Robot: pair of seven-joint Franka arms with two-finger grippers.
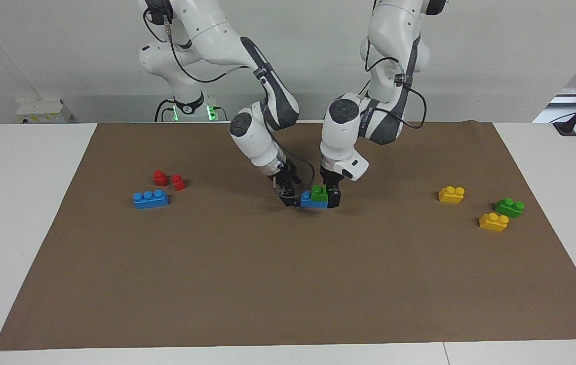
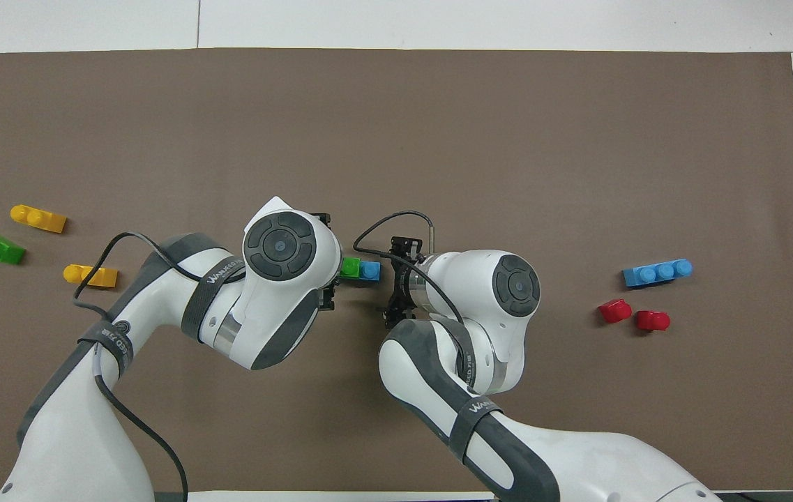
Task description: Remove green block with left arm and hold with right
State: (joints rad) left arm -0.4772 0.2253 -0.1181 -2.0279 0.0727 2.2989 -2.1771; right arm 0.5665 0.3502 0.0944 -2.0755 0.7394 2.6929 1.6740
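Bracing first is key: right gripper, fingers spread, should clamp the blue brick before the left gripper, also unclenched, pulls the green block off.

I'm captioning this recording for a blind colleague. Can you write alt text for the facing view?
At the middle of a brown mat, a green block sits on a blue block; the left gripper is down at the green block and the right gripper, open, is at the blue block's end. Other blocks lie toward both ends of the table.
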